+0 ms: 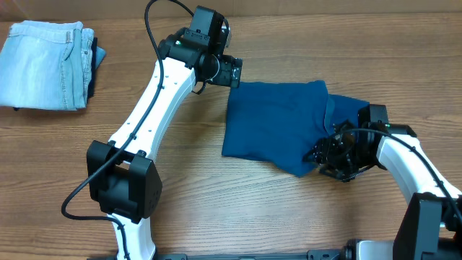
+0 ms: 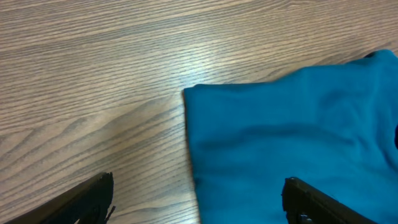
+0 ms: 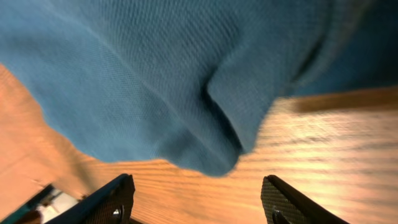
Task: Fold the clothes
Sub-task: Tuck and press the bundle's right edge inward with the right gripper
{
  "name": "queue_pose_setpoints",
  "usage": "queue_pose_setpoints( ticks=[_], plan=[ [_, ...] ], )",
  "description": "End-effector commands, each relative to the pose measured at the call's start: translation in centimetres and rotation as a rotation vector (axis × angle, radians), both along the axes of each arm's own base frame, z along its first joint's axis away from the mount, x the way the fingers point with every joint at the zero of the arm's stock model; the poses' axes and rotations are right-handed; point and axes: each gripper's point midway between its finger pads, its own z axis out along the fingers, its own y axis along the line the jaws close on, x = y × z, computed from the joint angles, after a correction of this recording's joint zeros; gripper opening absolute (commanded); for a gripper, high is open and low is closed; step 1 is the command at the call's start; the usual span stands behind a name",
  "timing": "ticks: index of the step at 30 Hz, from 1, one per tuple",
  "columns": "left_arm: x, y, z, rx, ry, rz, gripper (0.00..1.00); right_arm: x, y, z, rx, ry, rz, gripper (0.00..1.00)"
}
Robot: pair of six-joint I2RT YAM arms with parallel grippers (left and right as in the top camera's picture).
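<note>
Left gripper [image 1: 229, 72]: found with its two fingers spread wide and nothing between them. In the left wrist view the left gripper [image 2: 199, 208] hung above the far left corner of the polo shirt [image 2: 292, 124], one finger [image 2: 93, 199] over bare wood and the other over the cloth. No contact with the fabric could be confirmed.

Right gripper [image 1: 328, 155]: also found parted, at the shirt's lower right edge. In the right wrist view the right gripper [image 3: 196, 205] showed two fingers set apart with only table wood between them. A rounded fold of the polo shirt [image 3: 155, 81] lay just ahead of the tips. It had hold of nothing.

Garments counted: two.

1. One teal-blue polo shirt [image 1: 278, 126], lying on the table [image 1: 216, 209] right of centre, between the two grippers. It was gathered into a roughly rectangular bundle with a doubled layer bunched along its right side. Neither collar nor buttons could be made out.
2. One pair of pale blue jeans [image 1: 43, 65], folded at the far left corner, well apart from the shirt and from both grippers. A darker blue edge showed along its right side; what it belonged to could not be told.

Arms counted: two, both white with black joints.
</note>
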Motion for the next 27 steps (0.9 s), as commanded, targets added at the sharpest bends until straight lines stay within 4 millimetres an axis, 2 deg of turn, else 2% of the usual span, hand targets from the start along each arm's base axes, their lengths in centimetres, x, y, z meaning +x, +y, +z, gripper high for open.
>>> queue_pose_setpoints(
  ticks=[1, 6, 14, 16, 18, 23, 25, 27],
  plan=[
    [0.3, 0.0, 1.7, 0.002, -0.049, -0.017, 0.89, 0.4, 1.1, 0.6, 0.085, -0.012, -0.047, 0.70],
    [0.2, 0.0, 1.7, 0.002, -0.048, -0.017, 0.89, 1.2, 1.0, 0.2, 0.088, -0.026, -0.063, 0.76],
    [0.2, -0.3, 1.7, 0.001, -0.050, -0.022, 0.88, 1.3, 0.8, -0.9, 0.072, -0.009, -0.064, 0.73],
    [0.2, -0.3, 1.8, 0.000, -0.053, -0.022, 0.89, 1.3, 0.8, -1.1, 0.070, -0.006, -0.063, 0.65],
    [0.2, -0.3, 1.8, 0.000, -0.052, -0.022, 0.88, 1.6, 0.8, -1.3, 0.066, -0.012, -0.062, 0.63],
    [0.2, -0.3, 1.8, 0.000, -0.051, -0.022, 0.88, 3.1, 0.7, -2.0, 0.067, -0.046, -0.083, 0.41],
    [0.2, -0.3, 1.8, -0.001, -0.051, -0.023, 0.88, 3.3, 0.7, -1.9, 0.069, -0.057, -0.083, 0.38],
    [0.2, -0.3, 1.8, -0.001, -0.051, -0.023, 0.88, 3.3, 0.8, -1.8, 0.077, -0.060, -0.082, 0.29]
  ],
)
